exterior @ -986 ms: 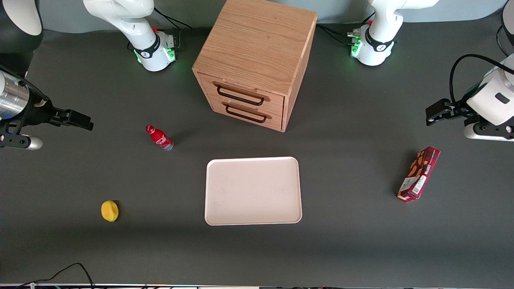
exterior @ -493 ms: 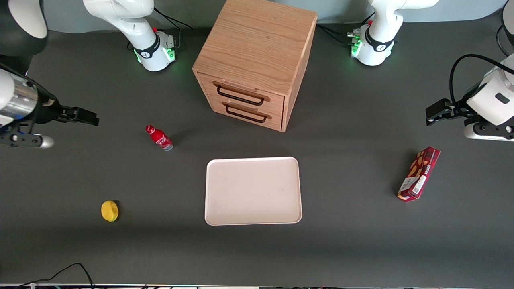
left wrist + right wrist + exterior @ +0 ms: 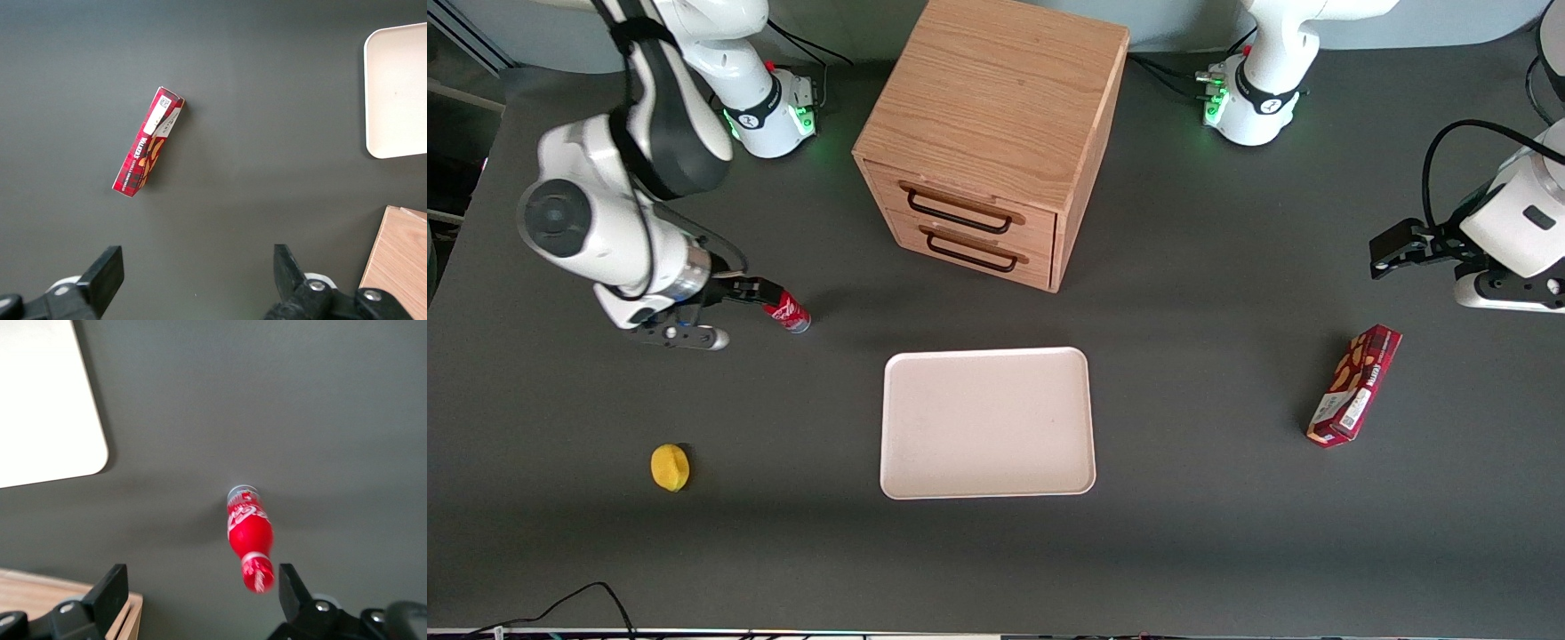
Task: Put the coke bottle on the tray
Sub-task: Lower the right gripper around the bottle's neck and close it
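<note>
- Since a second ago, front view: the right arm has swung in from the working arm's edge of the dark grey table, so its black two-finger hand now sits at the cap end of the small red coke bottle with white script logo; bottle, tray, lemon and box lie where they were
- Front view: the bottle stands on the table, leaning in the picture, its clear base nearer the camera than its cap; the hand covers the cap, and from here contact cannot be told
- Front view: the large off-white rectangular tray with rounded corners lies flat in front of the two-drawer oak cabinet with black handles, nearer the camera than the bottle and apart from it
- Front view: a small yellow lemon lies nearer the camera than the bottle, toward the working arm's end; a dark red rectangular snack box lies toward the parked arm's end
- Left wrist view: the snack box lies on the table, well apart from a corner of the tray
- Right wrist view: the hand is spread wide, its two black fingers apart with the bottle between their line and nothing clasped; the bottle is blurred; a tray corner and a cabinet edge show
</note>
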You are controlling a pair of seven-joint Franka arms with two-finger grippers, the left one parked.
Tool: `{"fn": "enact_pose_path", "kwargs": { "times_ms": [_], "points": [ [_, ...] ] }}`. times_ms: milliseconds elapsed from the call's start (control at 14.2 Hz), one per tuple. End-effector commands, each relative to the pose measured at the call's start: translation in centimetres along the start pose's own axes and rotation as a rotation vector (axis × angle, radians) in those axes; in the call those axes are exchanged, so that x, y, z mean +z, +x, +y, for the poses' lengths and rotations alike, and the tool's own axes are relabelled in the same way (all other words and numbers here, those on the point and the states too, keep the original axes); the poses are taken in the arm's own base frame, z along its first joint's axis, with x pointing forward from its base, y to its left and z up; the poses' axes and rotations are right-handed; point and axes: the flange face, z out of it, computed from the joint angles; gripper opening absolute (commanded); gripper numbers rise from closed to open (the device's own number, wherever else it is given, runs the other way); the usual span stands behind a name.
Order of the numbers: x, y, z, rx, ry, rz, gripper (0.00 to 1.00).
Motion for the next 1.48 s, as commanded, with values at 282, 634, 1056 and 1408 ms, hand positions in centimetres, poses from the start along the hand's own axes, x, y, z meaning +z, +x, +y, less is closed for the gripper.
{"fn": "enact_pose_path", "kwargs": {
  "times_ms": [282, 634, 1056, 1408],
  "points": [
    [6.1, -3.9, 2.6, -0.002, -0.034, 0.078, 0.87],
    [6.1, -4.1, 2.7, -0.024, -0.041, 0.077, 0.0],
    [3.5, -3.5, 2.7, -0.083, -0.05, 0.064, 0.0],
    [-9.0, 0.8, 1.1, -0.103, -0.026, 0.094, 0.0]
  ]
}}
